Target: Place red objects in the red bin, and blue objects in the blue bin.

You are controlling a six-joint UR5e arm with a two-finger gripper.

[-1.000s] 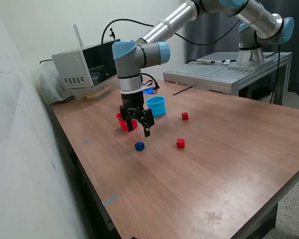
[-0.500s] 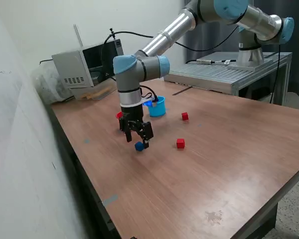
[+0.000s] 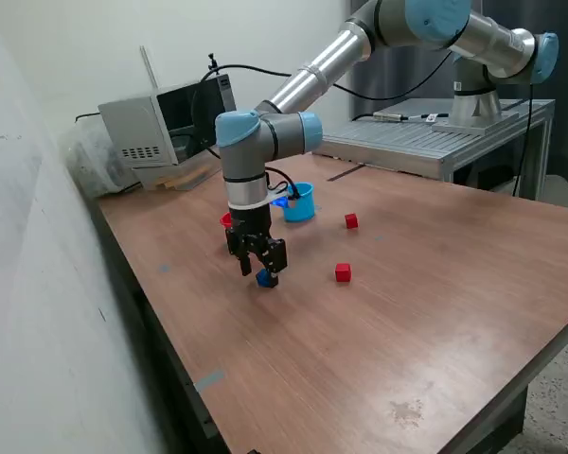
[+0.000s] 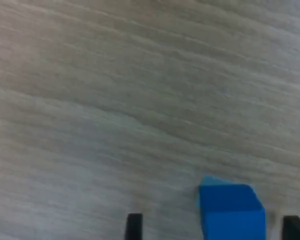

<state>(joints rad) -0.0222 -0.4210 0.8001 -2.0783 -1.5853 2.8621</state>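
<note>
Fingers of the gripper stand wide apart around a blue cube on the table, toward its wall-side edge; neither visibly touches it.

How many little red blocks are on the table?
2. One red cube sits near the blue cube; the other red cube sits farther back, nearer the blue cup. The arm could hide more.

Counts on desk: two red cubes; one blue cube visible; one light blue cup; one red cup, mostly hidden behind arm. One arm, one tool.
</note>
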